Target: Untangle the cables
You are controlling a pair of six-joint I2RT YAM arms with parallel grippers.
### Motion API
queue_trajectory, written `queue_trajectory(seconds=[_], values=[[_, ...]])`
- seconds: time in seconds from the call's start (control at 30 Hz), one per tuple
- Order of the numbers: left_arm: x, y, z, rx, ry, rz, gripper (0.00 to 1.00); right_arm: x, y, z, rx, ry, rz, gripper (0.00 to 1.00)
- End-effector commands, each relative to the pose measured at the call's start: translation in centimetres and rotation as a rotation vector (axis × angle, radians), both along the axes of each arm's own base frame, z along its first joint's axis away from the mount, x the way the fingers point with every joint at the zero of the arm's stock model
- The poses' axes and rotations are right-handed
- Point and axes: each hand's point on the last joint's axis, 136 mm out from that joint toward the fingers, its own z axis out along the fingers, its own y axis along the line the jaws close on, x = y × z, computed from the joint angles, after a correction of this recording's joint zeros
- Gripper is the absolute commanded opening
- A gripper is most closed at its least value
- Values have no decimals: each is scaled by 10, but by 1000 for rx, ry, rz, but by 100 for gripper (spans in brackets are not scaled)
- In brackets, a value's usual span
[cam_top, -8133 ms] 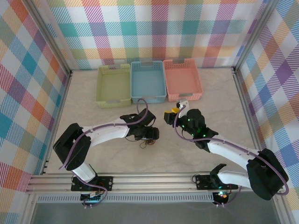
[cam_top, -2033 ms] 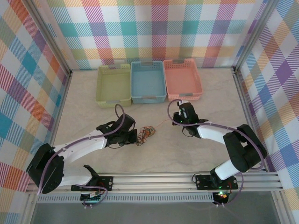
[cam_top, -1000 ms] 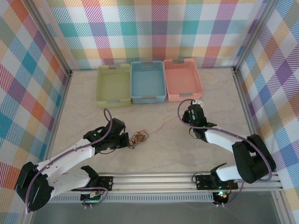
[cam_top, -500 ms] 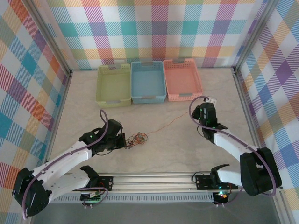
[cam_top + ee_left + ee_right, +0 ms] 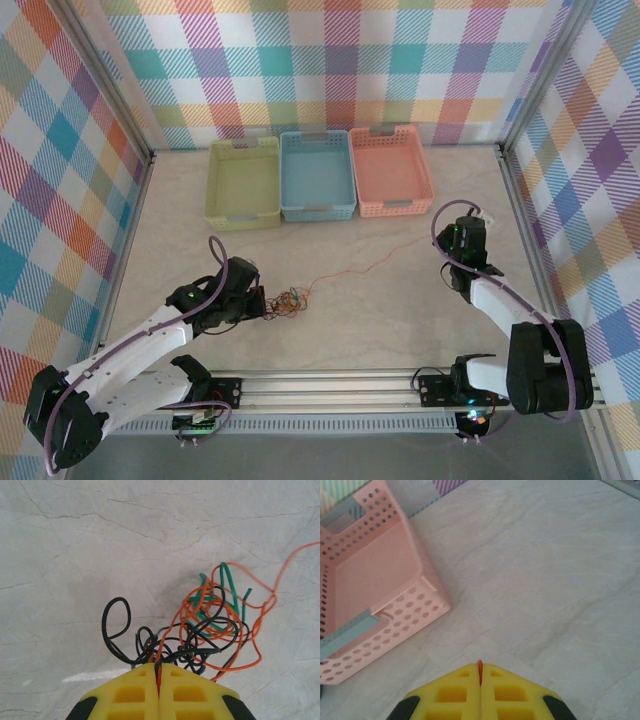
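Observation:
The cables form a small tangle [image 5: 289,300] of orange-red, black and green wire on the table left of centre. My left gripper [image 5: 263,307] sits at the tangle's left side. In the left wrist view the tangle [image 5: 212,615] lies just past the yellow fingers, and the left gripper [image 5: 159,666] is shut on a black and an orange strand. One orange cable [image 5: 370,266] runs out thin and nearly straight to the right, up to my right gripper [image 5: 448,240]. The right gripper [image 5: 480,667] is shut on that orange cable's end [image 5: 480,663], which pokes out between the tips.
Three baskets stand in a row at the back: yellow-green [image 5: 213,186], blue [image 5: 317,212] and pink [image 5: 393,208]. The pink basket [image 5: 395,605] lies just left of and beyond my right gripper. Metal frame rails bound the table on both sides and along the near edge.
My right gripper has moved right and away from the tangle, drawing the orange cable out longer. The left gripper has closed at the tangle, shifting slightly.

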Motion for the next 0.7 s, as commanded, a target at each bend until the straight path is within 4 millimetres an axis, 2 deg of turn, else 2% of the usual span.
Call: queue_trajectory(seconds=[0.0, 0.2, 0.27, 0.3, 0.43, 0.5, 0.6, 0.67], values=[[-4, 11, -7, 35, 15, 18, 0, 5, 3, 5, 44, -17, 11, 0], [-4, 7, -9, 18, 20, 8, 0, 5, 0, 18, 32, -44, 13, 0], [-3, 1, -5, -10, 15, -9, 0, 9, 14, 22, 68, -51, 84, 0], [-2, -3, -2, -24, 11, -17, 6, 10, 22, 23, 99, -52, 124, 0], [5, -8, 18, -34, -15, -30, 45, 9, 40, 37, 157, -84, 212, 0], [10, -8, 31, -27, -40, -27, 57, 8, 48, 45, 177, -90, 253, 0], [23, -16, 62, -47, -100, -44, 60, 6, 63, 60, 228, -111, 326, 0], [35, -33, 84, -92, -144, -95, 60, 5, 72, 71, 259, -130, 378, 0]])
